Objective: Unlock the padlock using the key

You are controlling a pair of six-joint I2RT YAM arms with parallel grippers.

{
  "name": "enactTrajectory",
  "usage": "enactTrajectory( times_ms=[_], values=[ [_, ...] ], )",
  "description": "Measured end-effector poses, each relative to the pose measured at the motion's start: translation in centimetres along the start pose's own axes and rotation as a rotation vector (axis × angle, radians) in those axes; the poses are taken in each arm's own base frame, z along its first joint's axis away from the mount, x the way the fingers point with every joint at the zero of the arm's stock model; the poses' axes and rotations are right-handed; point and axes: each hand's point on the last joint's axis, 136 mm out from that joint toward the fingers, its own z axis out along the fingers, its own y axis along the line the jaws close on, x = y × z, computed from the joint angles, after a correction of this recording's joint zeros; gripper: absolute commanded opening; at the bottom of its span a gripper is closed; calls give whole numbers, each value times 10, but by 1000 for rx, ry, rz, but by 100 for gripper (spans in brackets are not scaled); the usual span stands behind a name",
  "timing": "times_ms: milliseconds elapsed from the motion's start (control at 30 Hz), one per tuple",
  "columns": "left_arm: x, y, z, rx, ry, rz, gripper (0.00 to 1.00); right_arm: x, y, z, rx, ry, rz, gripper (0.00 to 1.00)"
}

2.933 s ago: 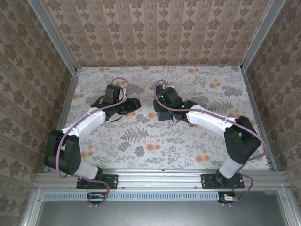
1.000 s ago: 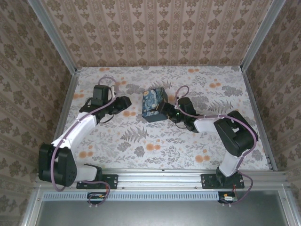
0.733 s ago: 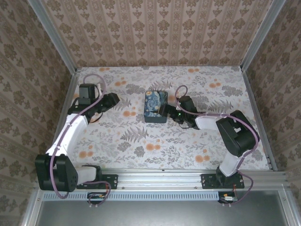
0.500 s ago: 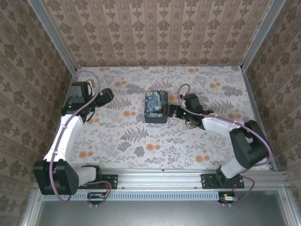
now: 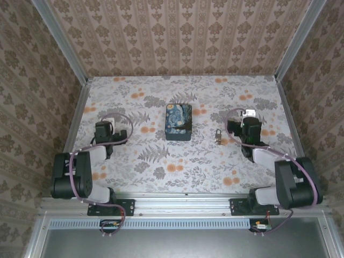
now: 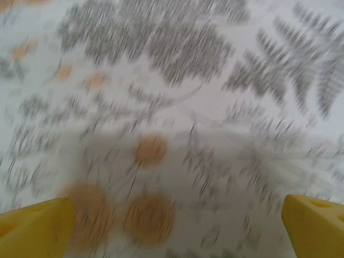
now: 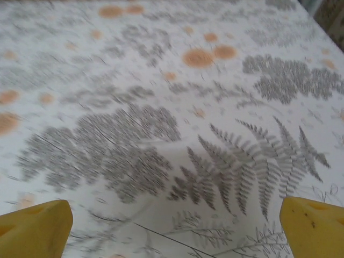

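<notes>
Seen from above, the brass-coloured padlock (image 5: 219, 135) lies on the floral-patterned counter (image 5: 161, 161), its thin silvery shackle pointing toward the far wall. It sits in the open, with nothing over it or touching it that can be made out. The key cannot be told apart at this size; a dark speck at the padlock's near end may or may not be it.

To the padlock's left, clearly apart from it, stands a dark blue swirl-patterned tin (image 5: 178, 122), near the middle of the counter. To its right, close by, the right arm (image 5: 252, 141) sits folded near its base; the left arm (image 5: 99, 145) is folded well apart on the far side of the tin, which stands between that arm and the padlock.

In the left wrist view the left pincer (image 6: 174, 226) is released, its yellow fingers (image 6: 37, 226) spread to the frame's two lower corners over bare, blurred floral surface. In the right wrist view the right pincer (image 7: 174, 228) is likewise released, its yellow fingers (image 7: 37, 228) wide apart above fern and orange-blossom print, grasping nothing.

Patterned walls (image 5: 177, 37) close in three sides, and a metal rail (image 5: 183, 201) runs along the near edge.
</notes>
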Motion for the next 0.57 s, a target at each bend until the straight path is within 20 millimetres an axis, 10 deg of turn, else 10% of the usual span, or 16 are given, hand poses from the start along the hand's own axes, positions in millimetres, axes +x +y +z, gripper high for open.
enactTrajectory(
  times_ms=[200,567],
  values=[
    [-29,-8,4,44,-195,27,100,22,4,19,-55,-20,-4,100],
    [-49,-11,-2,30,-297,54,100,-2,8,18,-79,-110,12,100]
  ],
)
